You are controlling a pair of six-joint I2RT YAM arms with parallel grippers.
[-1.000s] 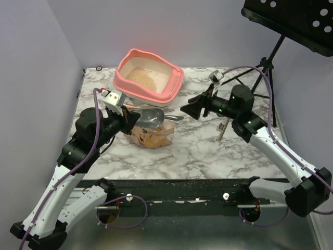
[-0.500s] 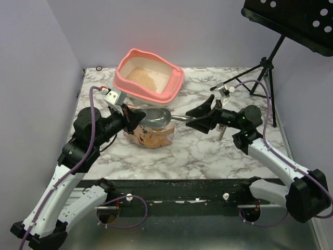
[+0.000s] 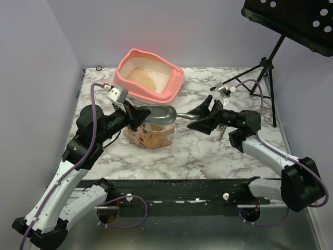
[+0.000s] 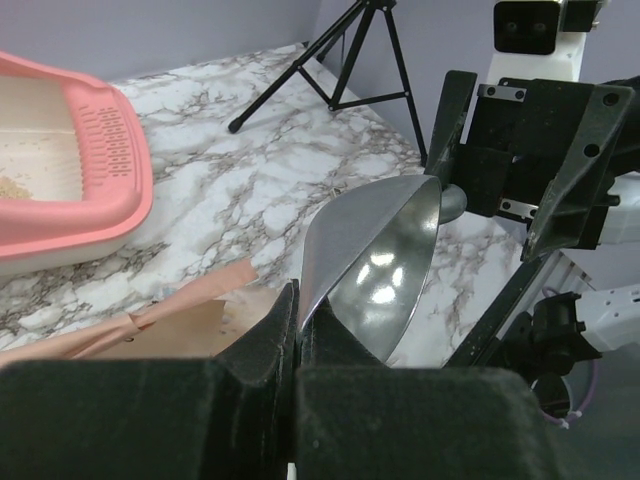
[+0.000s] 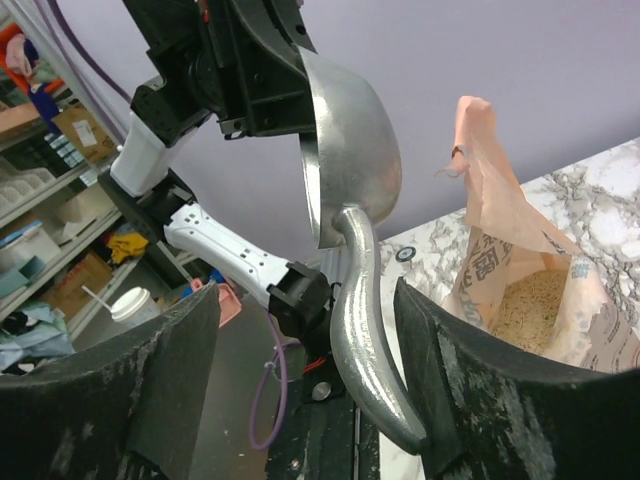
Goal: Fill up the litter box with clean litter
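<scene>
My left tool [image 3: 141, 115] is clamped tight on the rim of a metal scoop [image 3: 158, 114], holding it in the air with the bowl tipped on its side. From the left wrist view the inside of the bowl shows bare shiny metal. My right tool [image 3: 196, 117] comes in from the opposite side with its jaws spread wide, one finger on each side of the scoop's handle [image 5: 360, 330] and not closed on it. Near the handle's end I cannot tell whether it brushes the right-hand finger.

Directly under the scoop a peach paper bag [image 3: 151, 136] lies on the marbled surface [image 3: 208, 151], its mouth open and crumpled, with tan granules showing inside from the right wrist view. The bag sits between the scoop and the surface, close below both tools.

The litter box [image 3: 120, 79] stands at the far left of the surface, beyond my left tool and apart from the scoop. A patch of clean litter [image 3: 143, 78] lies in its cream interior. A black music stand [image 3: 263, 70] rises at the far right corner, behind my right arm.
</scene>
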